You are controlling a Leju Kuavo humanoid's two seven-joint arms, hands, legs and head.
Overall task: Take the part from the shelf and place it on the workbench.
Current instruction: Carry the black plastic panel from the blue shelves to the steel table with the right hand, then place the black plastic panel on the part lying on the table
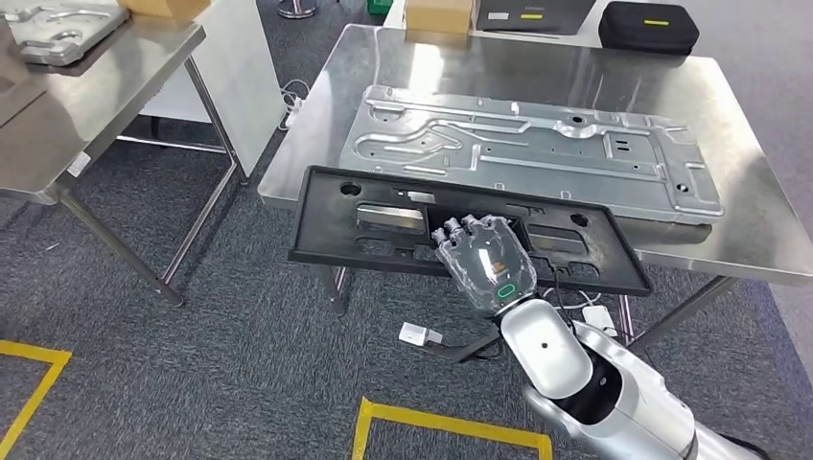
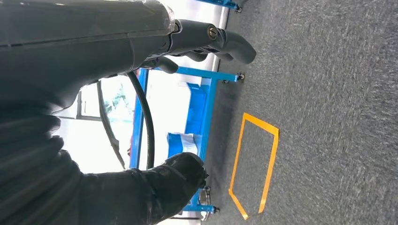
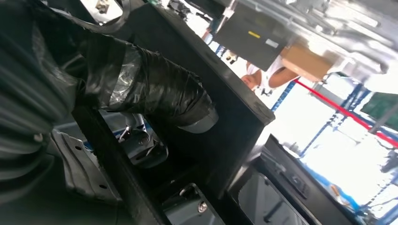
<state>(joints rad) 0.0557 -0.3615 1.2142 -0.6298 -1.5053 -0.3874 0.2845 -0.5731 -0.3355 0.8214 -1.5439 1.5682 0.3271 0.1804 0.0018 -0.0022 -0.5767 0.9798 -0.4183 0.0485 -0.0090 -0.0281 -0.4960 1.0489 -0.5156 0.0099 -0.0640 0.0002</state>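
The right hand (image 1: 484,261) grips the black part (image 1: 383,230), with its fingers hooked through a slot near the middle of it. The part is a long, flat black frame with holes and cut-outs. It hangs in the air at the near edge of the counter (image 1: 748,220), and its far long edge seems to lie just over that edge. Past it, at about 1 o'clock from the hand, a big silver metal sheet (image 1: 537,144) lies flat on the counter.

The part looks stiff and hard, like plastic, and likely not very heavy. But it is long, and 1 hand holds it near the middle, so either end could dip or swing. The slots are good places to hold, because fingers can hook in and not slip. The smooth flat faces would probably be slippery. The right wrist view shows the thick thumb (image 3: 155,93) pressed on a black wall of the part.

The left hand (image 2: 206,40) hangs by the floor with fingers curled in, holding nothing.
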